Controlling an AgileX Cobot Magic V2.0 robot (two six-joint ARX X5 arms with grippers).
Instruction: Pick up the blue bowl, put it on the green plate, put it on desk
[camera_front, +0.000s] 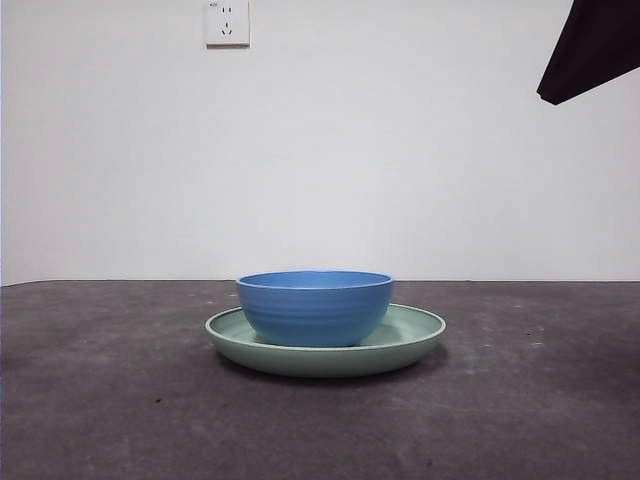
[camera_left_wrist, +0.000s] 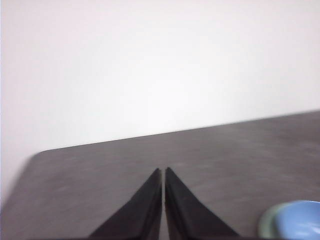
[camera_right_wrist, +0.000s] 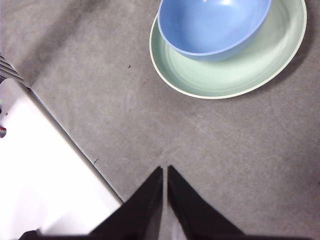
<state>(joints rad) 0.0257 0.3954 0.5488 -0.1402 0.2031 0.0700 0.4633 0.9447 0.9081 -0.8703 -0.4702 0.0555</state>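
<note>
The blue bowl sits upright in the green plate, a little left of the plate's middle, on the desk. The right wrist view shows the bowl in the plate from above. My right gripper is shut and empty, raised above the desk and well apart from the plate. It shows as a black tip at the front view's top right. My left gripper is shut and empty, with the bowl and plate's edge off to its side.
A white wall with a socket stands behind the desk. The desk's edge runs close beside my right gripper, with a white surface beyond it.
</note>
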